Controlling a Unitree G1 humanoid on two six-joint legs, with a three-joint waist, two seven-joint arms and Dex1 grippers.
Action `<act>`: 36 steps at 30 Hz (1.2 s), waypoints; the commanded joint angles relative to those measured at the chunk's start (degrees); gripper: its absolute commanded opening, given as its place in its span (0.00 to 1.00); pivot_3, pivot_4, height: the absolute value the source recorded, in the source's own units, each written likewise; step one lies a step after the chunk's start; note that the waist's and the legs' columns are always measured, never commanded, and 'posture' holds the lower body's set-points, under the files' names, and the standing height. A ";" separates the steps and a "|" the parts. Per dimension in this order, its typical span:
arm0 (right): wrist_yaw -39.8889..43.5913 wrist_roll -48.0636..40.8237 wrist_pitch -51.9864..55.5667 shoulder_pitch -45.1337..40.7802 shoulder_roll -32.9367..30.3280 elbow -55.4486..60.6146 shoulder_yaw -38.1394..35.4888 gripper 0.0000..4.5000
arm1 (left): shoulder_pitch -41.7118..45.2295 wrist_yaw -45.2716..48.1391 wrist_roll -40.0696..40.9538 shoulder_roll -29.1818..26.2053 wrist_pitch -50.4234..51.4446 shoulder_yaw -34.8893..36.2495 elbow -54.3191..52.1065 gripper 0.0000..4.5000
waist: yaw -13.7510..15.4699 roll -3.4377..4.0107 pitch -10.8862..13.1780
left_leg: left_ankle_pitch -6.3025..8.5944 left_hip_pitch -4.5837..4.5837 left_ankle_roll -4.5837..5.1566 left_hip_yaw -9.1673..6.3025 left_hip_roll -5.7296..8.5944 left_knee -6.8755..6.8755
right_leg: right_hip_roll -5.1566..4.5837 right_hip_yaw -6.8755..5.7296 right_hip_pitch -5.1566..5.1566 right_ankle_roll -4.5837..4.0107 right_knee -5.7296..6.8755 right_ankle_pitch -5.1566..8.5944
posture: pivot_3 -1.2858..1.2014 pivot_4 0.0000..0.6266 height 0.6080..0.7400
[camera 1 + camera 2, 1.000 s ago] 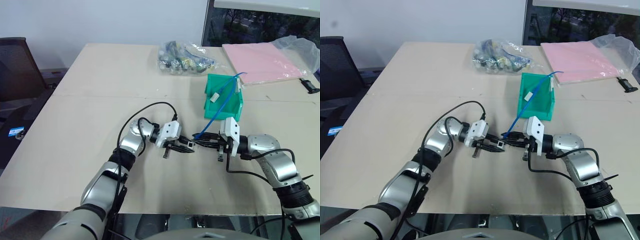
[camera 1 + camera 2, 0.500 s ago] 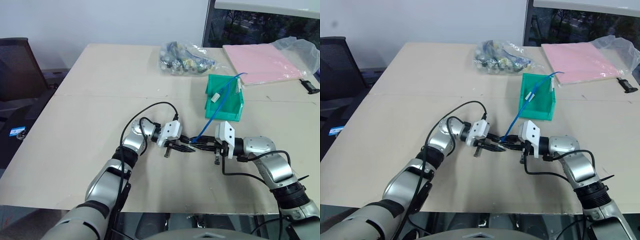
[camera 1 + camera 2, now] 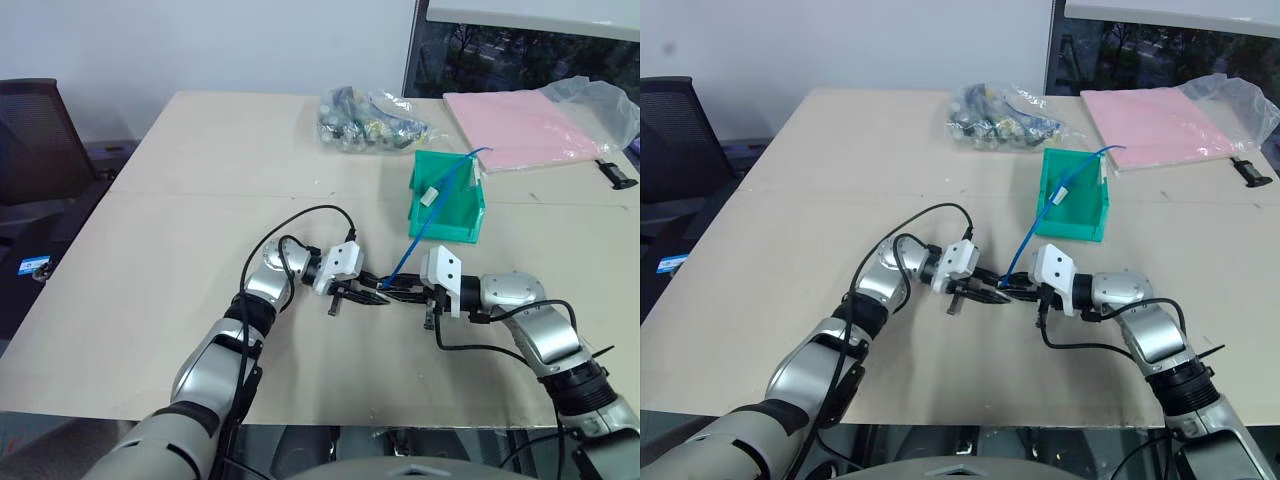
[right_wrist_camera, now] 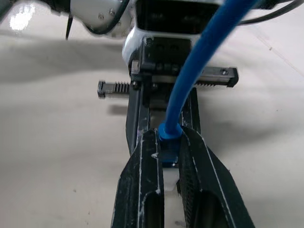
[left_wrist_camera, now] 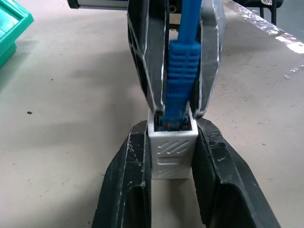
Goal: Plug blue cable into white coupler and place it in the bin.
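Near the counter's front edge, the left fingers clamp the white coupler and the right fingers pinch the blue cable plug at its socket; a slightly skewed push could jam the plug or twist the coupler loose, well short of the bin.

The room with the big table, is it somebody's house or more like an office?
Probably an office or a lab workroom. There is a wide plain table, a black office chair beside it, and a clear bag of cable parts near a green bin.
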State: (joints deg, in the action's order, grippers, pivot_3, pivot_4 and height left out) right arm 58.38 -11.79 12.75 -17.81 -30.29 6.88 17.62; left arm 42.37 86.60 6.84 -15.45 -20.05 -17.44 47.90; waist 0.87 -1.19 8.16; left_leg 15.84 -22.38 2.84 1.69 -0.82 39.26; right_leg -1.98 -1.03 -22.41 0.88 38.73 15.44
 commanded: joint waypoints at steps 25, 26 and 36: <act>-5.61 -19.43 28.19 -32.89 -2.61 -28.83 -21.49 0.00 | -5.92 -34.72 14.56 -3.87 57.99 15.16 -60.33 0.80 | -0.60 0.26 0.73 | -0.01 -0.87 -0.02 -0.13 -0.12 -0.15 | -0.09 -0.17 -0.82 -0.01 0.00 -0.03 | 0.52 0.24 1.00; -5.19 -18.10 26.99 -34.50 -2.85 -32.06 -20.94 0.00 | -5.82 -36.37 14.79 -3.87 59.62 15.24 -61.59 0.80 | -0.61 0.26 0.73 | -0.01 -0.89 -0.02 -0.13 -0.11 -0.16 | -0.09 -0.17 -0.82 -0.01 -0.03 -0.03 | 0.52 0.24 1.00; -14.44 -1.37 3.52 -46.30 -1.98 -59.88 -18.44 0.87 | -5.05 -46.73 14.42 -3.11 63.16 15.01 -63.77 0.82 | -0.28 0.28 0.75 | -0.19 -1.36 -0.33 -0.03 -0.11 -0.11 | -0.08 -0.14 -1.17 0.01 -0.21 -0.05 | 0.52 0.24 1.00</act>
State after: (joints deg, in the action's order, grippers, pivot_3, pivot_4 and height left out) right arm 47.14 -16.43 23.49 -62.95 -30.69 -50.95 -0.43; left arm 36.93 40.64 20.48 -18.22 43.55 -2.82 -13.25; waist 0.59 -0.91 8.91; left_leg 15.65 -23.76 2.51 1.66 -0.92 39.13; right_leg -2.06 -1.18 -23.59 0.89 38.48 15.40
